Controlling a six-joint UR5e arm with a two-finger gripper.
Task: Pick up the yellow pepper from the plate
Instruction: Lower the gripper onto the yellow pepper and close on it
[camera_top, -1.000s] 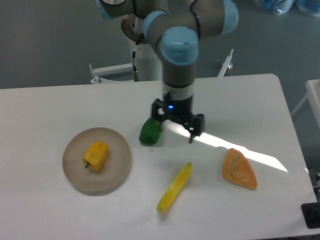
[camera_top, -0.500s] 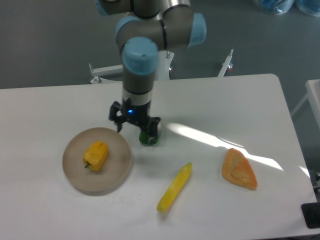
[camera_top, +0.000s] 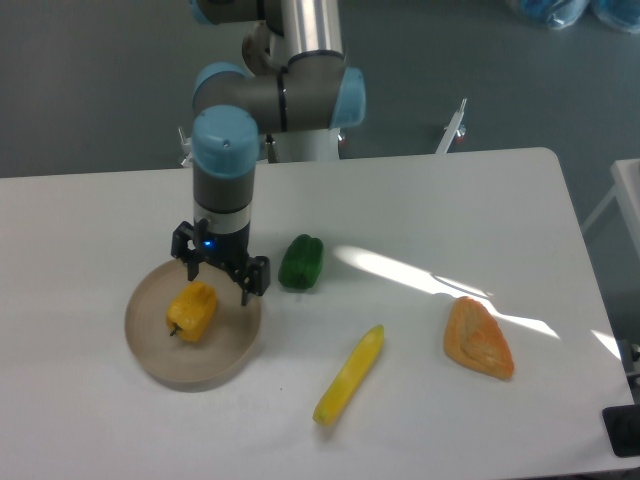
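The gripper (camera_top: 219, 279) hangs wide apart with nothing in it, right above the yellow pepper (camera_top: 192, 310). The pepper lies on the plate (camera_top: 232, 352) (left side of the desk (camera_top: 450, 210)). A green pepper (camera_top: 300, 262) sits just beside the plate.

A white table (camera_top: 420, 190) with a rounded far corner spreads under the claw and fills most of the view. Well to the right of the claw in the view, bright streaks of light (camera_top: 440, 285) slant across the tabletop. Behind the claw, beyond the table's far edge, lies a dark grey-blue floor (camera_top: 90, 80). A white metal frame (camera_top: 452, 128) pokes up past that edge, and pale blue bundles (camera_top: 570, 12) sit at the far upper right.
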